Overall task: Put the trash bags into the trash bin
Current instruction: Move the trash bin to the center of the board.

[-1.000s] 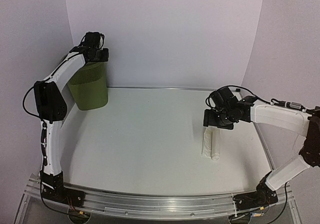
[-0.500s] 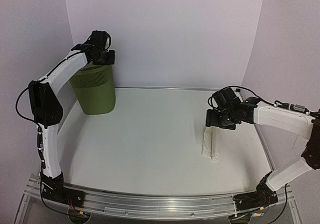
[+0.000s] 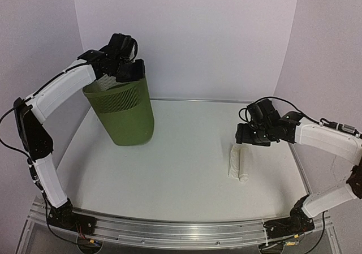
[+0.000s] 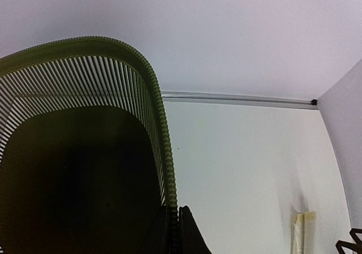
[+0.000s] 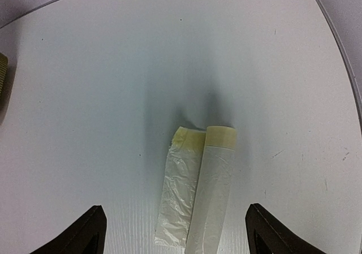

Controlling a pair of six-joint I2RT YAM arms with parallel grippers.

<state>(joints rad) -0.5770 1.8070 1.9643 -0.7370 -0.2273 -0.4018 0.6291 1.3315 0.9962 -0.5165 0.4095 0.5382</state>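
Trash bags (image 3: 238,163) lie rolled at right-centre of frame, under our wide-open, empty right gripper (image 3: 250,142); left gripper (image 3: 133,73) pinches trash bin (image 3: 125,115) rim, upper left; bin-moving step, we reckon: next lower bin, let go

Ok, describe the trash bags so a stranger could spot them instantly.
On the white table, look to its right half, just under the open right pincer. The trash bags lie there flat: two slim pale rolls side by side, each yellow-banded at one end. The only other object, the trash bin, is tall, olive-green and far left.
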